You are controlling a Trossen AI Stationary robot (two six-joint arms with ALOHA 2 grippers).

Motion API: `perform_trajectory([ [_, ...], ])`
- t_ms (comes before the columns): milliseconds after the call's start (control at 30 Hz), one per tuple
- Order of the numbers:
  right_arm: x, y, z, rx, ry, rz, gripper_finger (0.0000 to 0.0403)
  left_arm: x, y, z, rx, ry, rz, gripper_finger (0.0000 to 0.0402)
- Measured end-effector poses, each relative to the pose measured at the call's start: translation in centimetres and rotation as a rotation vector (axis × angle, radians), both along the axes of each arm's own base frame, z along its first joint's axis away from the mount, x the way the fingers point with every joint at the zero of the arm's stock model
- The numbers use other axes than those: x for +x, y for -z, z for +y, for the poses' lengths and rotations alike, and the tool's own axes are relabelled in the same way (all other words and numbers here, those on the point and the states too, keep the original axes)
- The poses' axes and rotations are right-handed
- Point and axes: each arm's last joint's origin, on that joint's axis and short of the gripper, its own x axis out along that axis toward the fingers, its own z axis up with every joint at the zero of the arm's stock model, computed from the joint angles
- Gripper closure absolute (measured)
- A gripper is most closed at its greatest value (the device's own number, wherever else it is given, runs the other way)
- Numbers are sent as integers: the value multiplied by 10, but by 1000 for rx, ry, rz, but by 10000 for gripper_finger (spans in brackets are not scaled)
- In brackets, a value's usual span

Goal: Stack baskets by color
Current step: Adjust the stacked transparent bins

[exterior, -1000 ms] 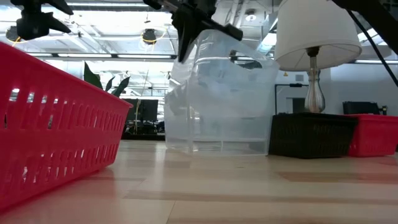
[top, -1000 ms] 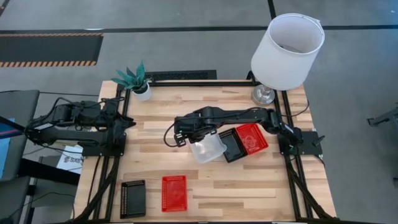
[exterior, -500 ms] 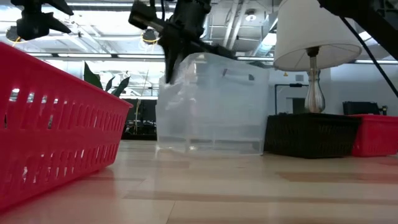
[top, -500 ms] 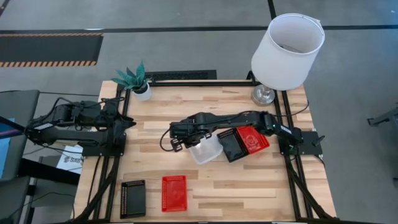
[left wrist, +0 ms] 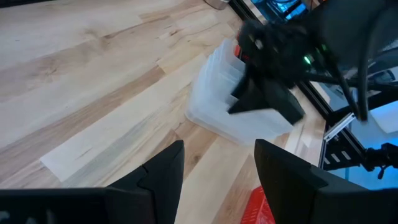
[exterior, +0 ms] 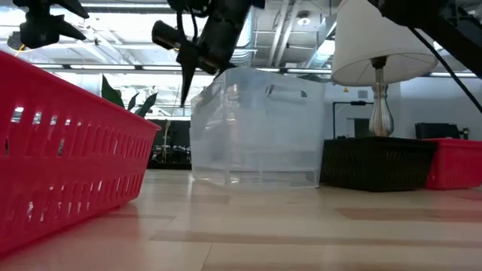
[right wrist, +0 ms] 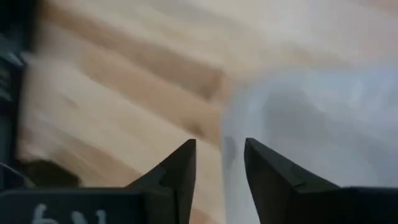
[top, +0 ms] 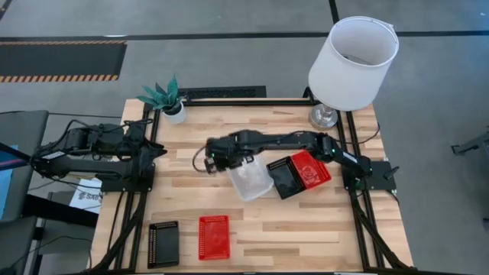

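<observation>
Clear basket point(top: 250, 180) mid-table, black basket point(top: 286, 178) and red basket point(top: 311, 169) beside it; second black basket point(top: 163, 244) and second red basket point(top: 214, 237) near front edge, perforated walls; pale striped wood table point(top: 214, 202); white lampshade point(top: 353, 63); green plant point(top: 163, 95)

A light wooden table point(top: 199, 206) stands on a grey floor point(top: 229, 61) crossed by dark lines, with a black-and-orange striped mat point(top: 61, 59) at ten o'clock. Seen from table level, the ceiling point(exterior: 301, 30) carries exposed ducts and bright lamps.
</observation>
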Motion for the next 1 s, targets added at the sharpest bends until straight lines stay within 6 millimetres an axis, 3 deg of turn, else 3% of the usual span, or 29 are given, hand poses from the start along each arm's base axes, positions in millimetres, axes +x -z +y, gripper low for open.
perform_trajectory([
  [267,20,-16,-46,-17,56,-282,250,0,0,0,-21,-14,-4,219],
  [433,19,-18,-78,-36,103,-321,263,0,0,0,-41,-39,-10,219],
  [567,14,-27,-86,0,-8,-325,271,0,0,0,-54,-49,-12,219],
  [700,-12,-64,-82,-38,-83,-305,280,0,0,1,-64,-70,-16,219],
  [833,-55,-91,-70,-180,-84,-79,288,0,0,1,-70,-107,-22,219],
  [933,-82,-92,-53,-300,-78,184,295,0,0,2,-63,-135,-25,219],
  [1000,-88,-85,-44,-331,-95,305,301,-1,0,3,-53,-151,-25,219],
])
